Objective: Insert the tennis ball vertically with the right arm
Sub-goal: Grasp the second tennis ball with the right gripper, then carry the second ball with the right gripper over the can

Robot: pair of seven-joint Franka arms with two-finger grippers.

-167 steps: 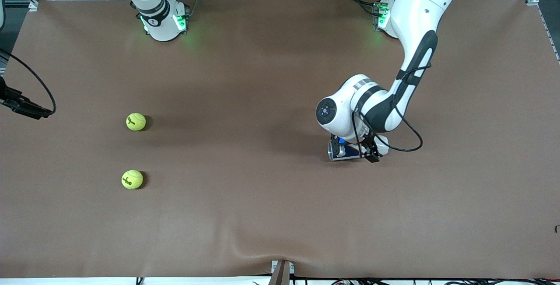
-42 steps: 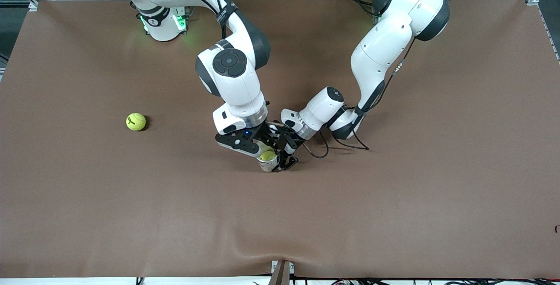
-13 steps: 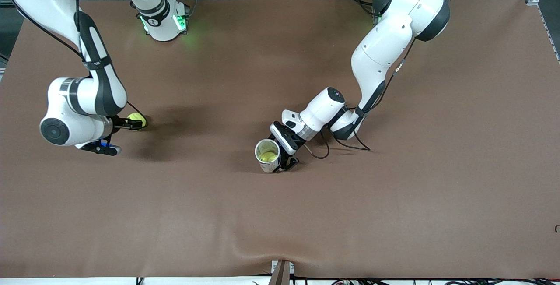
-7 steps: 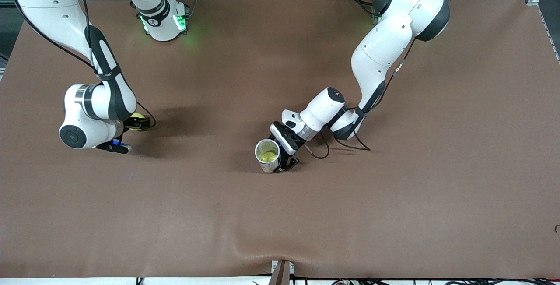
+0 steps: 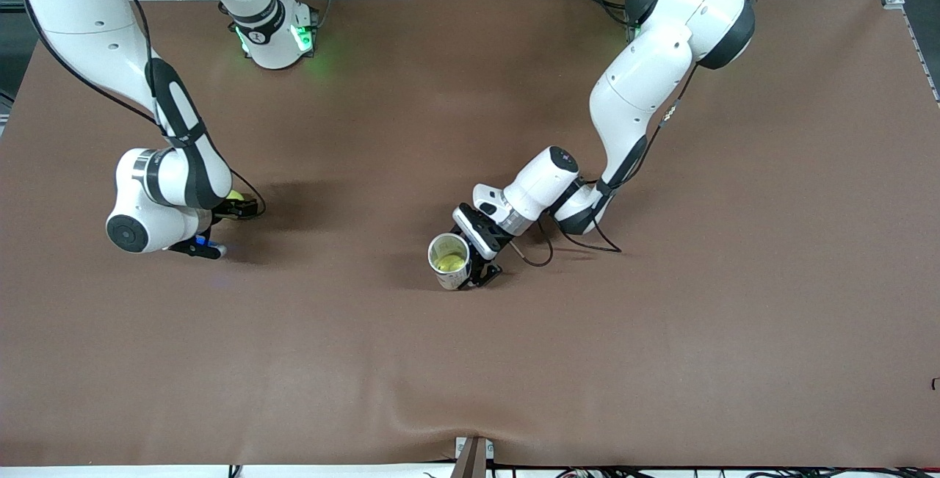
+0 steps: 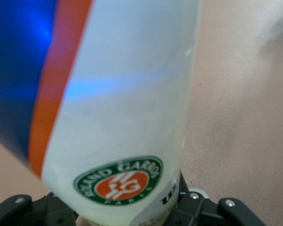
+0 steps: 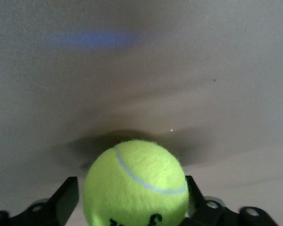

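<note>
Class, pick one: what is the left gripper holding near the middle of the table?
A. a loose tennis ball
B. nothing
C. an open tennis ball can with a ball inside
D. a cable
C: the left gripper is holding the upright tennis ball can, with a yellow ball visible in it.

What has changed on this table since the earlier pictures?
One tennis ball went from the table into the can, which the left gripper has stood upright and still holds. The right arm then swung back to its own end of the table, and the right gripper has come down around the second tennis ball, its fingers on either side. That ball has stayed where it lay.
</note>
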